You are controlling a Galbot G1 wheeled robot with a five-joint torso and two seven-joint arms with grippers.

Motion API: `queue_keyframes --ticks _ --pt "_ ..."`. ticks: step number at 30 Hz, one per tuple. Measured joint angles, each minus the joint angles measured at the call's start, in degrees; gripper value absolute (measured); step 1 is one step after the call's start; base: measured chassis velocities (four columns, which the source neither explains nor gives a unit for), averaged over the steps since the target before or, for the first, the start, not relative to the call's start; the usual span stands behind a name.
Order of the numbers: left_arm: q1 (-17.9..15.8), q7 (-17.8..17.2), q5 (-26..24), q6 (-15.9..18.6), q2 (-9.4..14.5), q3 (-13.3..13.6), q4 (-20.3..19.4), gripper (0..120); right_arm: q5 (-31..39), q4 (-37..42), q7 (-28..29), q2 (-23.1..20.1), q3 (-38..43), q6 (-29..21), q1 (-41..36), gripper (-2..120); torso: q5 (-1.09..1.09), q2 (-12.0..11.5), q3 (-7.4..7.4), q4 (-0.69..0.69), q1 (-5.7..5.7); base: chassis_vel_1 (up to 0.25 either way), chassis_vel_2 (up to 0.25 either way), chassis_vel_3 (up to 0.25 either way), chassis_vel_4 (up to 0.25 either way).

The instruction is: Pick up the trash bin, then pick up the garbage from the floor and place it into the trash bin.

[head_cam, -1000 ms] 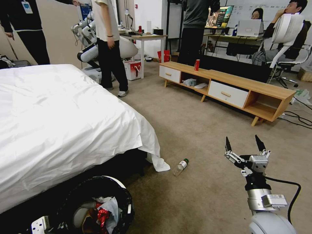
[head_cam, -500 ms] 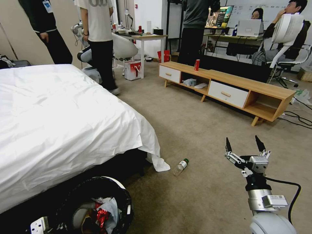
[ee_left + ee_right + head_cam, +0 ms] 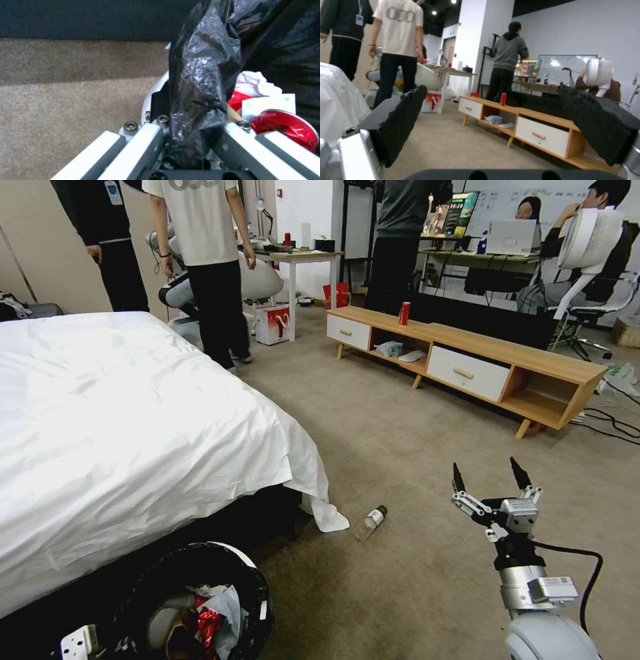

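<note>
The trash bin [image 3: 248,565], white-rimmed and lined with a black bag, hangs at the bottom left by the bed. My left gripper [image 3: 191,130] is shut on the bin's rim and bag [image 3: 200,82]. Inside the bin lie garbage pieces: a crushed red can [image 3: 286,127] and a white tissue [image 3: 253,83]. A clear bottle with a green cap [image 3: 371,523] lies on the carpet near the bed's corner. My right gripper [image 3: 487,479] is held open above the floor, to the right of the bottle and apart from it, with nothing between its fingers [image 3: 403,120].
A bed with a white sheet [image 3: 133,433] takes up the left, its sheet corner [image 3: 327,517] touching the floor. A low wooden cabinet [image 3: 467,360] with an upright red can [image 3: 404,313] stands at the back right. Cables [image 3: 610,423] lie at the far right. Open carpet [image 3: 400,447] lies between.
My right gripper has shifted slightly to the left, still open. The bin and the bottle stay where they were.
</note>
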Motion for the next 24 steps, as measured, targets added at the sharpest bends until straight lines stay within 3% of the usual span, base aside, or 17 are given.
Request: queue_keyframes --ticks 8,24 --pt "-0.16 -0.04 -0.08 0.0 -0.05 -0.14 0.14 0 0.5 -0.52 -0.3 -0.04 -0.73 -0.01 0.81 100 0.0 0.0 0.0 0.0 0.0 0.0 0.0 0.0 0.0" --pt "-0.1 -0.09 -0.33 0.0 -0.15 -0.51 0.15 0 0.59 -1.52 -0.54 0.2 -1.9 0.02 1.96 100 0.0 0.0 0.0 0.01 0.0 -0.076 -0.064 0.077 0.066"
